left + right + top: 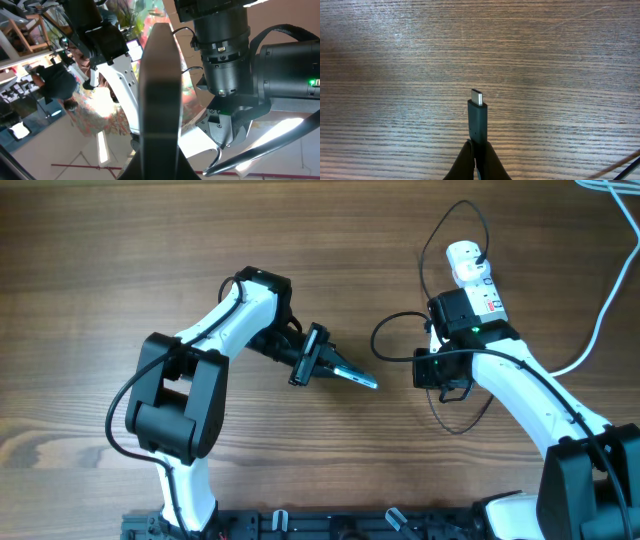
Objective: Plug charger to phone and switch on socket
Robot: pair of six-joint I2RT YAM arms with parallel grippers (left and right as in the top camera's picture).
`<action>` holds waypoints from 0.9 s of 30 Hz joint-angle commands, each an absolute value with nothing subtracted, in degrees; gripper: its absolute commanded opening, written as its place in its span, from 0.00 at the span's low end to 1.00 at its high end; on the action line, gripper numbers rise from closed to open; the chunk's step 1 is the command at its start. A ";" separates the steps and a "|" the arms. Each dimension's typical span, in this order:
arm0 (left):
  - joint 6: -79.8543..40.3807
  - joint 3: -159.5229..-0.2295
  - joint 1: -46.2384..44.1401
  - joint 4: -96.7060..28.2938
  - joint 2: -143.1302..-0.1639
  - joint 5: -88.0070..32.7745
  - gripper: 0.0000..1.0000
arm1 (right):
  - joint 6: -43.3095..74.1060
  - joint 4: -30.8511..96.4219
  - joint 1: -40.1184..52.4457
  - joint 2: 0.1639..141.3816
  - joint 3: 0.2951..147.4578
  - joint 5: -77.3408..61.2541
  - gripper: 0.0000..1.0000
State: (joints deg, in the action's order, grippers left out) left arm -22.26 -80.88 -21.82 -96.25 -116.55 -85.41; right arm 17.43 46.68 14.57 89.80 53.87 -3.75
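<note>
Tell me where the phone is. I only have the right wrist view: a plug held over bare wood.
Observer: The phone is gripped in the left gripper near the middle of the table, seen edge-on from above.
Operator: Give me its gap to the charger.
Observer: The phone's free end points toward the right gripper without touching it; bare wood shows between them.
Operator: Find the socket.
Observer: The socket lies on the far side of the right arm, partly hidden under it.

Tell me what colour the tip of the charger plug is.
Silvery metal, on the black charger; the right wrist view shows it best.
</note>
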 commanded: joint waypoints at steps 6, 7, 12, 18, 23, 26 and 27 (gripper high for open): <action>-23.18 -81.17 -21.98 -96.62 -114.65 -87.57 0.04 | 16.69 45.87 14.50 90.54 53.87 -3.03 0.04; -23.18 -81.17 -21.98 -96.62 -114.65 -87.57 0.04 | 16.71 45.80 14.50 90.54 53.87 -3.03 0.04; -23.18 -81.17 -21.98 -96.62 -114.65 -87.42 0.04 | 16.67 45.43 14.50 90.54 53.87 -3.01 0.04; -23.18 -81.17 -21.96 -96.62 -114.65 -87.42 0.04 | 16.51 45.28 14.50 90.54 53.87 -3.03 0.04; -23.20 -81.17 -21.96 -96.62 -114.65 -87.42 0.04 | 16.51 45.28 14.50 90.54 53.87 -3.03 0.04; -23.20 -81.17 -21.96 -96.62 -114.65 -87.42 0.04 | 16.53 45.23 14.50 90.54 53.87 -3.01 0.04; -23.20 -81.17 -21.96 -96.62 -114.65 -87.42 0.04 | 16.53 45.23 14.50 90.54 53.87 -3.03 0.04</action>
